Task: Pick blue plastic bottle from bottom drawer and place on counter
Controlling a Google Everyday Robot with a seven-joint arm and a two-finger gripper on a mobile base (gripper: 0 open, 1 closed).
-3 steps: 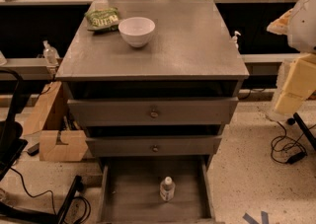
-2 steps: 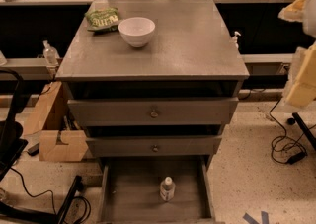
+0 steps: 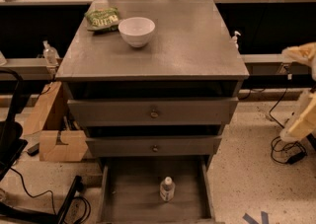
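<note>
The blue plastic bottle (image 3: 167, 189), clear with a white cap, stands upright in the open bottom drawer (image 3: 128, 203), right of the drawer's middle. The counter (image 3: 187, 45) is the grey cabinet top above it. My gripper (image 3: 302, 119) shows only as pale arm parts at the right edge of the view. It is beside the cabinet, far from the bottle and well above the drawer. It holds nothing that I can see.
A white bowl (image 3: 137, 30) and a green snack bag (image 3: 102, 18) sit on the counter's back left. The two knobbed drawers (image 3: 154, 113) stick out slightly. A cardboard box (image 3: 57, 134) and black equipment (image 3: 10, 144) are on the left. Cables (image 3: 286, 151) lie on the floor right.
The pale arm at the right has moved further right, toward the edge of the view. The bottle, drawer and counter items have not moved.
</note>
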